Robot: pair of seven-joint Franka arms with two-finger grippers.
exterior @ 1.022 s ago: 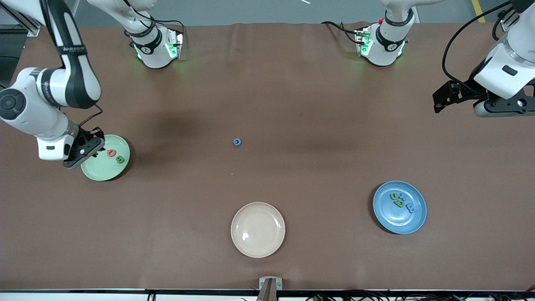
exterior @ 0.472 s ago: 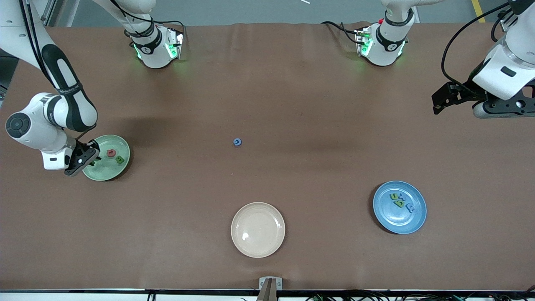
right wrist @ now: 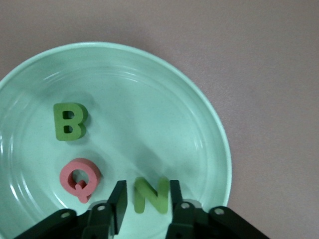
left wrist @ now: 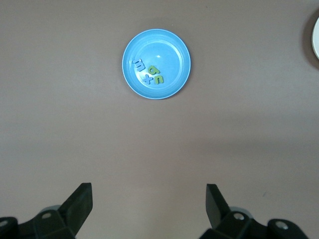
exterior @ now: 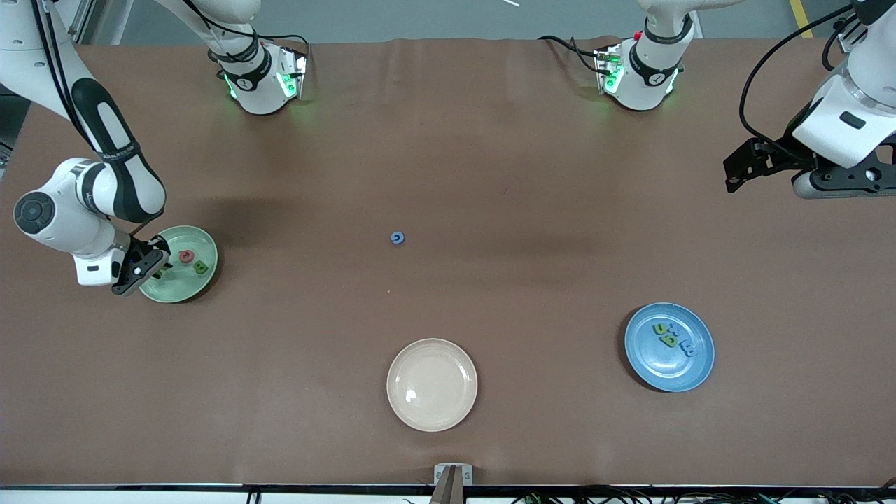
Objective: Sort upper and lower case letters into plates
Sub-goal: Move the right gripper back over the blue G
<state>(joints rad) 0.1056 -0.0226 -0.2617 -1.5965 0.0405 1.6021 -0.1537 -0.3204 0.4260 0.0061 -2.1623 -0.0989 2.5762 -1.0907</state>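
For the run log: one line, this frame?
right gripper: at green N in mint plate | left gripper: open, waiting over table | blue letter: on table

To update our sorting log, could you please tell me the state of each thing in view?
Left pincer: open, empty, waiting in the air.
Right pincer: low in the mint plate, at the green N.
Mint plate: holds B, Q, N.
Blue plate: holds four letters.
Cream plate: empty.
Loose blue letter: flat on the table, unsorted.

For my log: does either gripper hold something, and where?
Left gripper: nothing. Right gripper brackets the N by its sides in the mint plate; a grip cannot be told.
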